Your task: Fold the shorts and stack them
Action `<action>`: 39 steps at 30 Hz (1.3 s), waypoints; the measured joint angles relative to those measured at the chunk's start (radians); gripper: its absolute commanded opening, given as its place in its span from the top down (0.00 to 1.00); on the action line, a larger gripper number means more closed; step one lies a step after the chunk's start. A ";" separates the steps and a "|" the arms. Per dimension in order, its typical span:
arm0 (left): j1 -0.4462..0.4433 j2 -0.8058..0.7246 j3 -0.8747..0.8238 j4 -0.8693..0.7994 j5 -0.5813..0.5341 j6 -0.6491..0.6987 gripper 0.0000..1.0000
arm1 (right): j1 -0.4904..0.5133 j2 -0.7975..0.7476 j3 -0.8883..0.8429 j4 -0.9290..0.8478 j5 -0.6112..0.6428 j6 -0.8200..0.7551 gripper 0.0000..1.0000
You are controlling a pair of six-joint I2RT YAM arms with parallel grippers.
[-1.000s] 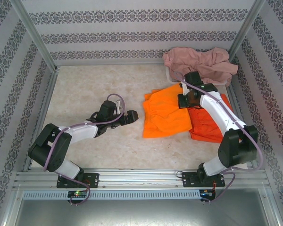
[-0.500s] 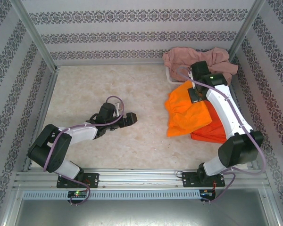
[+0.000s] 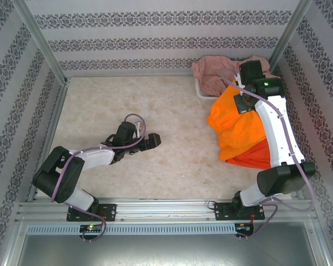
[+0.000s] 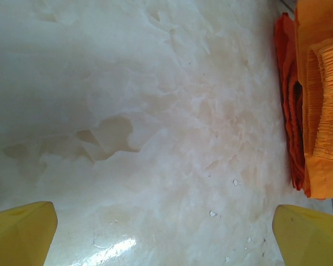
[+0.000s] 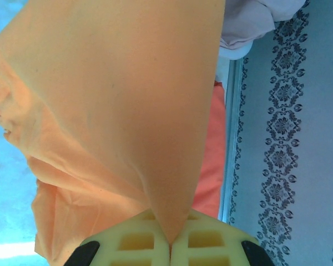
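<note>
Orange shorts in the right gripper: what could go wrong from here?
1. The right gripper pinches only a thin tip of the orange shorts; it could slip out.
2. They hang bunched over the darker orange shorts and may drag or rumple that pair.
3. The pink shorts lie close behind the gripper; a snag is possible.

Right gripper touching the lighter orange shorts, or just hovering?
Touching. The right wrist view shows the right gripper shut, with a fold of the lighter orange shorts pinched between its jaws.
</note>
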 measured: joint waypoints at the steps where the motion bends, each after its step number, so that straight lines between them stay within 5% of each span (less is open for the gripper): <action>1: 0.000 0.000 0.000 0.000 0.000 0.000 0.00 | -0.009 0.000 0.000 -0.003 0.002 -0.006 1.00; 10: 0.006 0.000 0.000 0.000 0.000 0.000 0.00 | -0.133 0.016 -0.043 0.053 0.019 -0.063 1.00; 14: 0.006 0.000 0.000 0.001 0.000 0.000 0.00 | -0.172 0.043 -0.122 0.119 0.057 -0.093 0.89; 22: 0.006 -0.005 -0.038 0.006 -0.001 -0.005 0.00 | -0.267 0.083 -0.141 0.206 0.138 -0.031 0.31; 26: 0.006 -0.033 -0.052 0.006 -0.004 -0.009 0.00 | -0.274 -0.025 -0.157 0.320 -0.026 0.065 0.09; 31: 0.006 -0.069 -0.052 0.009 -0.011 -0.008 0.00 | -0.219 -0.085 -0.121 0.446 -0.280 0.201 0.08; 39: 0.014 -0.082 -0.062 0.009 -0.011 -0.008 0.00 | -0.089 0.293 0.170 0.515 -0.401 0.249 0.07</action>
